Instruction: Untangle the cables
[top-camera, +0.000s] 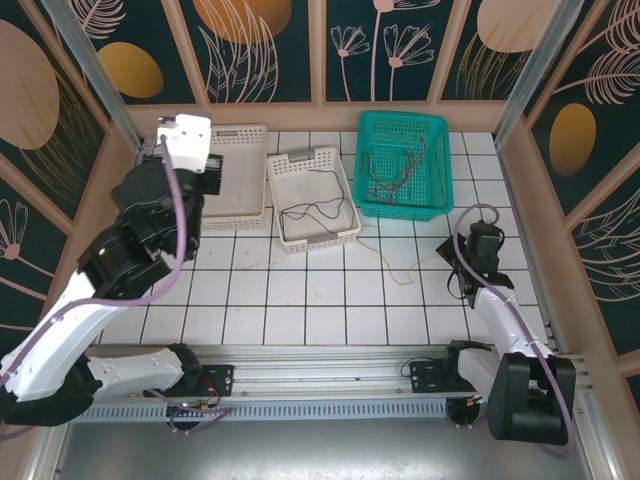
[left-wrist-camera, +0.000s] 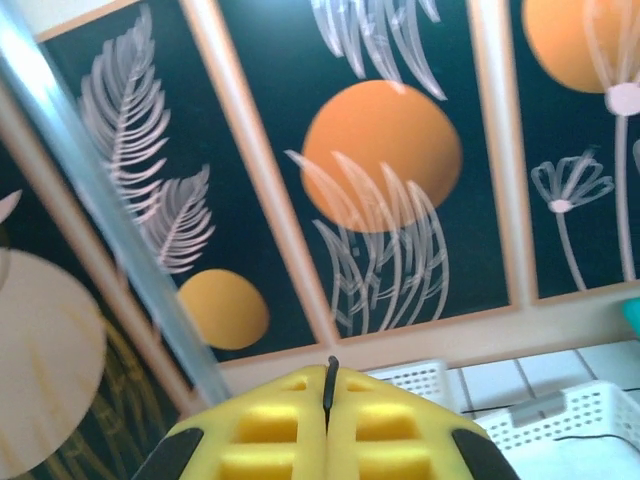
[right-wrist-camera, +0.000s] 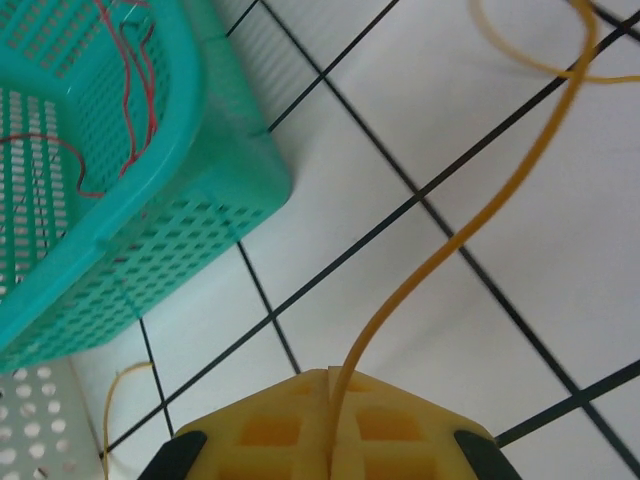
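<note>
From above, I see a white-tiled table (top-camera: 300, 290) boxed in by dark walls (top-camera: 260, 50) painted with orange discs and pale leaves. Red and black cables (top-camera: 400, 170) lie in the teal basket (top-camera: 362, 165), a black cable (top-camera: 310, 212) lies in the middle white basket (top-camera: 345, 190), and a yellow cable (top-camera: 395, 270) lies loose on the tiles. My right gripper (top-camera: 476, 228) sits low beside the teal basket. My left gripper (top-camera: 165, 130) is raised over the far-left white basket (top-camera: 240, 135). Left wrist now: the mural up close, my yellow fingers (left-wrist-camera: 260, 430) pressed together, with a dark sliver at the seam I cannot identify. Right wrist: the grip, too small to read from above, is plain here, with fingers clamped on the yellow cable as it curves away across the tiles.
</note>
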